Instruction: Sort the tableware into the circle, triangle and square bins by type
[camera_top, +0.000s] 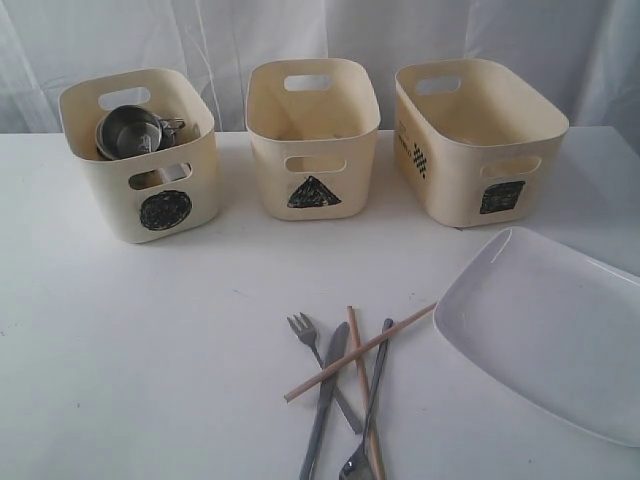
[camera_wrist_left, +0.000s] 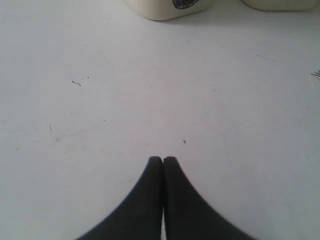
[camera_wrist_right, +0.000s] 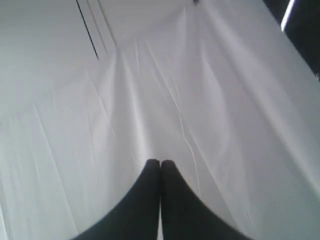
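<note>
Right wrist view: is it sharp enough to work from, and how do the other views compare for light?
Right wrist view: soft, slightly blurred, only white cloth and the shut right gripper as a black silhouette. Left wrist view: bright, washed-out table, left gripper equally dark. Exterior view: even light, faint shadows under the bins, cutlery sharp.
</note>
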